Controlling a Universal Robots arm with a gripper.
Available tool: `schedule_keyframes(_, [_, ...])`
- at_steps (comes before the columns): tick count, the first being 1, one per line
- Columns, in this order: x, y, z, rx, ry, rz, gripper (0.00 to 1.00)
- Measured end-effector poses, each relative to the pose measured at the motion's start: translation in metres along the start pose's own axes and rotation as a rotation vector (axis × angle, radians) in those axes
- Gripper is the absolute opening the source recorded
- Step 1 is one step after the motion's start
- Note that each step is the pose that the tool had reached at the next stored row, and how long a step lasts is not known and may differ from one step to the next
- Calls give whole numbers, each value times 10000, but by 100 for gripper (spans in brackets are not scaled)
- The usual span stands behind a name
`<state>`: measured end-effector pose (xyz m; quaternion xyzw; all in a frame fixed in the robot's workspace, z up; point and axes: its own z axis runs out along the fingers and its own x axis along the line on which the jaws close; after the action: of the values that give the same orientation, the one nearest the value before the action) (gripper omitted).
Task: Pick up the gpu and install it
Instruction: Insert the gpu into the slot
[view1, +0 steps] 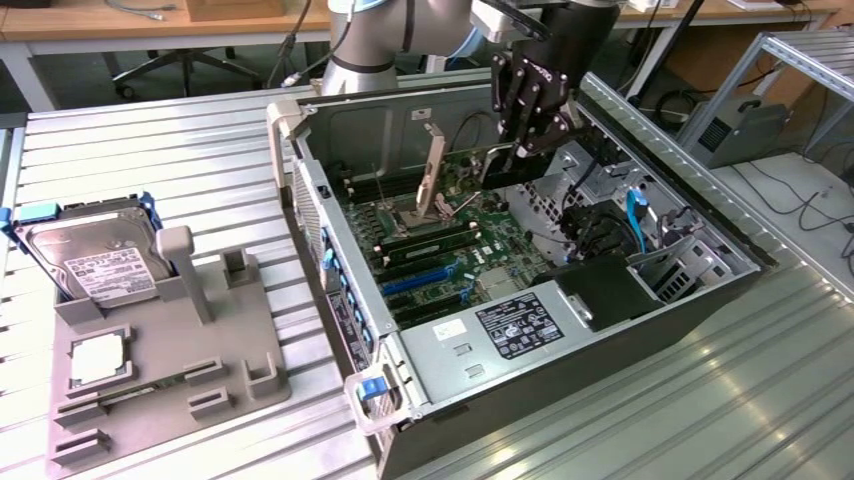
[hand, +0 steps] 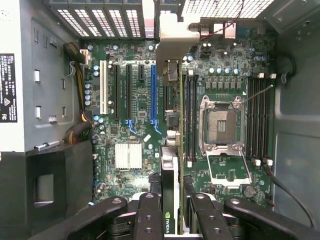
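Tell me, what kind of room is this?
Probably a robotics lab or workshop. The gripper on a robot arm holds a gpu inside an open computer case, a hard drive sits in a grey holder on a metal table, and desks stand behind.

gpu: near end hidden between the gripper fingers.
arm: cut off by the exterior view's upper edge.
hard drive label: print too small to read.

— Where's the gpu?
— Above the motherboard inside the computer case.
— The hard drive?
— Outside the case, on the holder at the exterior view's left.
— The chip?
— Same holder.
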<state>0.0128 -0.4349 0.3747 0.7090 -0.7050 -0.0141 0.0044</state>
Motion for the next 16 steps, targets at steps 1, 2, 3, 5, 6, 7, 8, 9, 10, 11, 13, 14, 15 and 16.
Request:
schedule_keyframes(1, [0, 0, 6, 0, 0, 0, 27])
schedule_keyframes(2, [0, 0, 9, 0, -1, -1, 27])
schedule_keyframes(3, [0, 0, 14, 1, -1, 0, 27])
schedule_keyframes(5, [1, 1, 18, 0, 1, 0, 27])
schedule_keyframes(6, [1, 1, 21, 0, 0, 0, 27])
schedule_keyframes(7, [0, 1, 26, 0, -2, 0, 27])
schedule_keyframes(8, [1, 1, 31, 1, -2, 0, 27])
schedule_keyframes(9, [1, 1, 50, 1, -3, 0, 27])
schedule_keyframes(10, [1, 1, 67, 1, -2, 0, 27])
schedule_keyframes(11, [1, 1, 80, 1, -2, 0, 27])
schedule_keyframes(13, [2, 2, 108, 0, -1, 0, 27])
schedule_keyframes(14, [2, 3, 118, 0, -1, 1, 27])
schedule_keyframes(15, [2, 3, 127, 0, -1, 1, 27])
schedule_keyframes(16, [2, 3, 135, 0, 0, 0, 27])
